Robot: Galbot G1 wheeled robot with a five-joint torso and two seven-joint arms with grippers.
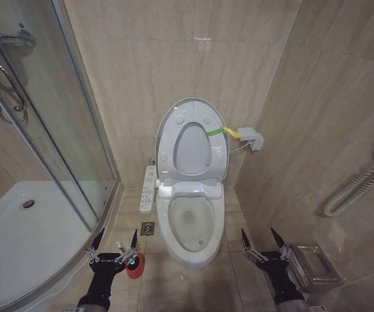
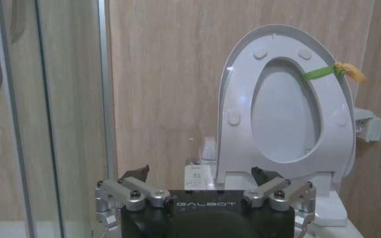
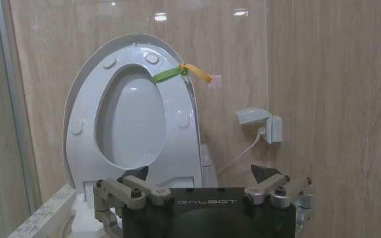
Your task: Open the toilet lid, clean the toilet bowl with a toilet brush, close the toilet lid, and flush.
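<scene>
The glossy white oval plastic toilet lid [image 1: 192, 146] stands raised against the wall above the white ceramic toilet bowl [image 1: 188, 224]. Beside the left gripper [image 1: 115, 244], jaws spread, sits the red cup holder [image 1: 135, 266]; the brush handle looks thin, light and slippery, so grip it mid-handle. The right gripper [image 1: 261, 241] is also spread, empty.

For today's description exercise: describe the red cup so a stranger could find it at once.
Start at the white toilet bowl. On the floor on its shower side, directly under the left tool, stands the red cup. It is the one bright red thing among beige tiles.
</scene>
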